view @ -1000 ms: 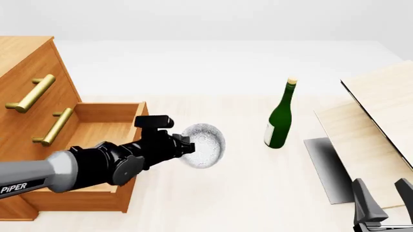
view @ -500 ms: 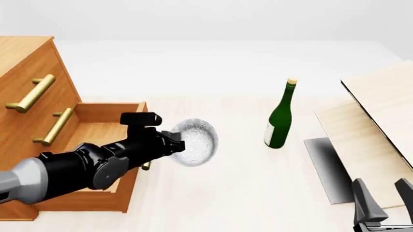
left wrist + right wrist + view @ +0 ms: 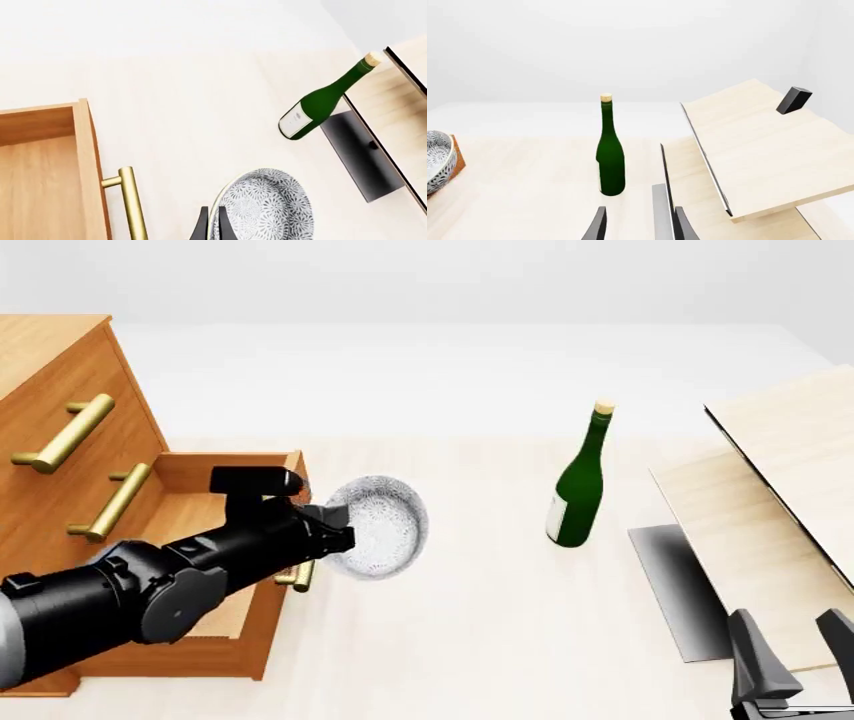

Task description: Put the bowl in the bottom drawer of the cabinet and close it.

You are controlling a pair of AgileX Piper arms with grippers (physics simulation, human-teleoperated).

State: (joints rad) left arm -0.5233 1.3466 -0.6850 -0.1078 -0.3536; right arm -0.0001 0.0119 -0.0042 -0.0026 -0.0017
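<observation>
Bowl, speckled white-grey, round [image 3: 378,526] | clamped by rim in my left gripper [image 3: 334,530] | step: carrying | next: lower into open honey-brown wooden bottom drawer [image 3: 200,502], release

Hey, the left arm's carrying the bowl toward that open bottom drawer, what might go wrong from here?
The left gripper pinches only the rim of the bowl, which hangs tilted on edge, so it might slip or swing loose. The bowl sits level with the front panel of the bottom drawer and its brass handle, so it may knock them instead of clearing into the box. Released this tilted, it could land on edge or roll.
</observation>
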